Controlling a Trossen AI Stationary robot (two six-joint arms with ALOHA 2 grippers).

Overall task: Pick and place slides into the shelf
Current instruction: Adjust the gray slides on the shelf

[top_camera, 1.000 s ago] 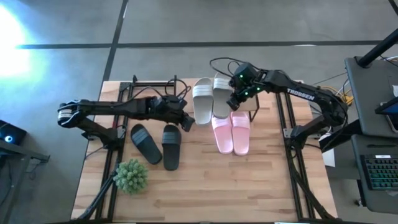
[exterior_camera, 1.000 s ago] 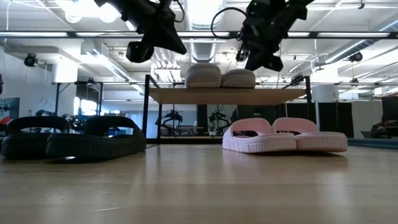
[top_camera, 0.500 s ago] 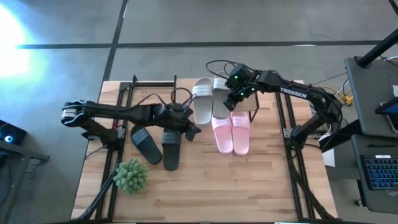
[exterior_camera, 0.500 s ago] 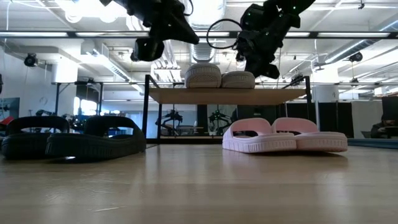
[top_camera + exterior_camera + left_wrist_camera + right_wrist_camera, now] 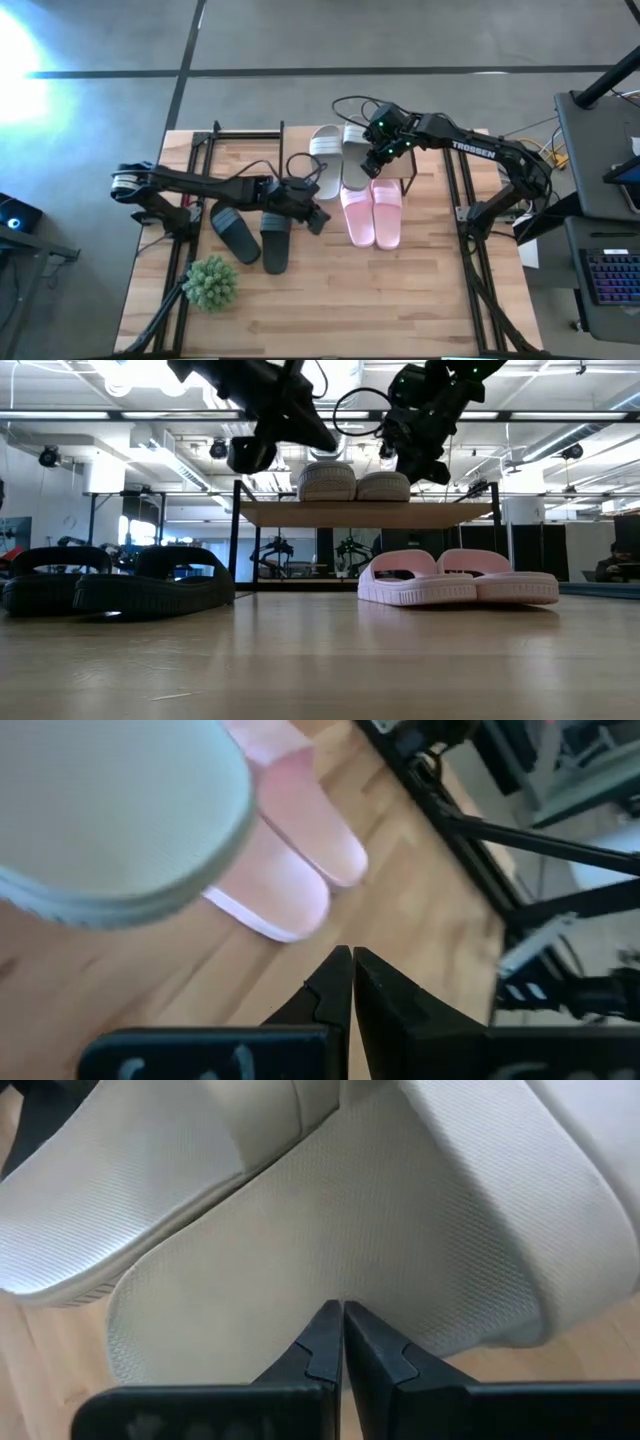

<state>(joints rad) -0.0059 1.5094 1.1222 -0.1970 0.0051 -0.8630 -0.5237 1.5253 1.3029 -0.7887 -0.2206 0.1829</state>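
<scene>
Dark fingers of the left gripper (image 5: 318, 219) are pressing together with nothing between them, hanging above the bench (image 5: 330, 300) between the black slides (image 5: 250, 231) and the pale pink slides (image 5: 372, 212). In the left wrist view, its closed fingertips (image 5: 351, 982) are pointing past the pink pair (image 5: 290, 860), with a grey-white sole (image 5: 120, 810) looming nearer the lens. The right gripper (image 5: 372, 164) is likewise sitting fully closed and empty, hovering just over the light grey-white slides (image 5: 340, 160); its wrist view is showing the tips (image 5: 335, 1335) close above the textured footbed of one slide (image 5: 330, 1250). The grey-white pair is lying side by side on the wooden board of the shelf (image 5: 365, 513), heels overhanging the near edge. The pink pair (image 5: 458, 577) is lying on the bench, partly under the shelf. The black pair (image 5: 115, 580) is resting well to the left of the shelf. A green spiky plant ball (image 5: 211, 283) is sitting near the bench's front-left corner.
</scene>
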